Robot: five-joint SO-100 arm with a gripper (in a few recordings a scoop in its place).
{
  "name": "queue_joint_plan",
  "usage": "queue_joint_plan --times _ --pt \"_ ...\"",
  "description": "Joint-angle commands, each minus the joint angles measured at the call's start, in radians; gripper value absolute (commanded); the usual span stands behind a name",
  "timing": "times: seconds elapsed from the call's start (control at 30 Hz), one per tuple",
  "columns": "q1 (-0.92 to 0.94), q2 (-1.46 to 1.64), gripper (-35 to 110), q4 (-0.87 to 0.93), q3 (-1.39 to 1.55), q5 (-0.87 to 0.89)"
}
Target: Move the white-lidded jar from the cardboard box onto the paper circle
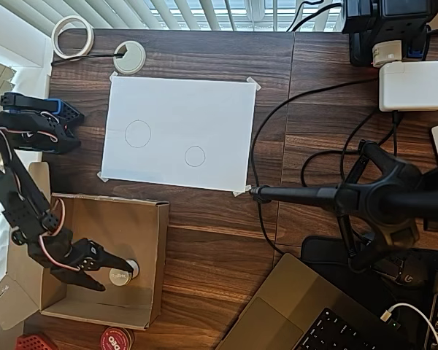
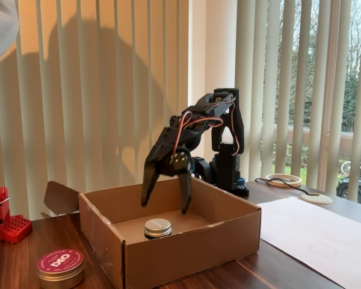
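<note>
jar (image 2: 157, 227) lid lettering unreadable.

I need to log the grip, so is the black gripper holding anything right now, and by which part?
Nothing is held. The black gripper hangs open above the white-lidded silvery jar in the brown cardboard box, its fingers clear of the jar.

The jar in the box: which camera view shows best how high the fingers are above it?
The fixed view. It looks from the side, so the jar sits on the floor of the box with the open fingers hanging above it, apart. The overhead view shows the jar beside the fingers, but not their height.
</note>
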Motion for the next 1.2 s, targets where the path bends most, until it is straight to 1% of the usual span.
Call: queue_joint_plan --times 0.0,0.23,0.8,1.17 --pt "0.025 -0.037 43 -0.052 -0.156 -0.023" --pt "0.034 -0.112 43 -0.057 -0.227 -0.041" --pt "0.034 -0.109 43 -0.057 -0.038 -0.109" --pt "0.028 -0.107 43 -0.057 -0.012 -0.106"
